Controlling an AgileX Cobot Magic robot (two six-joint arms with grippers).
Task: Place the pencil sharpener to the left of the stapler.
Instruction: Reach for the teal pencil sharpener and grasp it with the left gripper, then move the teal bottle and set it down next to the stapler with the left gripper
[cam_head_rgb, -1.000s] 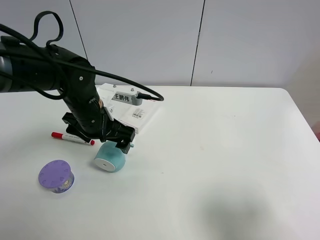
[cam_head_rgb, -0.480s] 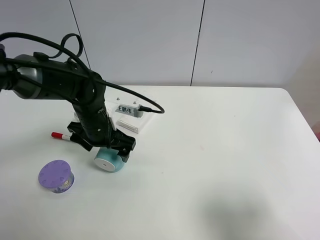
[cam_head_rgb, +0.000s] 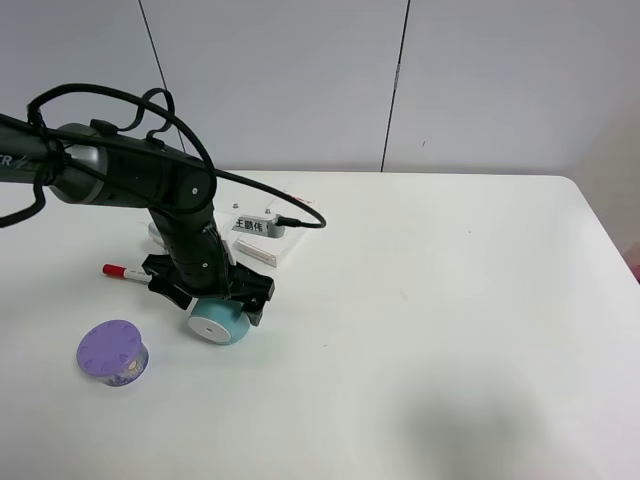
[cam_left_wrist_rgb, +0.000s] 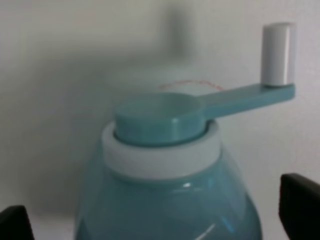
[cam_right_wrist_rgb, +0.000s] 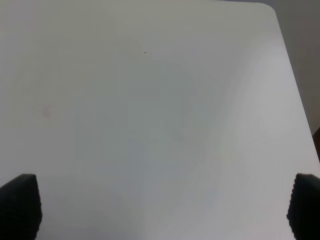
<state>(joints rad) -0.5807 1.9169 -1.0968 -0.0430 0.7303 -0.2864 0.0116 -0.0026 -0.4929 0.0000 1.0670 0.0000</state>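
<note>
The teal pencil sharpener (cam_head_rgb: 216, 322) lies on its side on the white table, its white-rimmed face toward the camera. My left gripper (cam_head_rgb: 213, 298) is open and low over it, one black finger on each side. In the left wrist view the sharpener (cam_left_wrist_rgb: 165, 150) fills the middle with its crank handle (cam_left_wrist_rgb: 276, 52) sticking out, and the fingertips (cam_left_wrist_rgb: 300, 200) stand wide apart beside it. The white stapler (cam_head_rgb: 256, 226) sits behind the arm, partly hidden. My right gripper (cam_right_wrist_rgb: 160, 210) is open over bare table and does not show in the exterior high view.
A flat white box (cam_head_rgb: 268, 252) lies under and beside the stapler. A red-capped marker (cam_head_rgb: 126, 271) lies left of the arm. A round purple container (cam_head_rgb: 113, 351) stands at the front left. The table's right edge (cam_head_rgb: 605, 235) curves away.
The left arm has swung and come down, bringing the open gripper lower around the sharpener. The sharpener has stayed in place.
</note>
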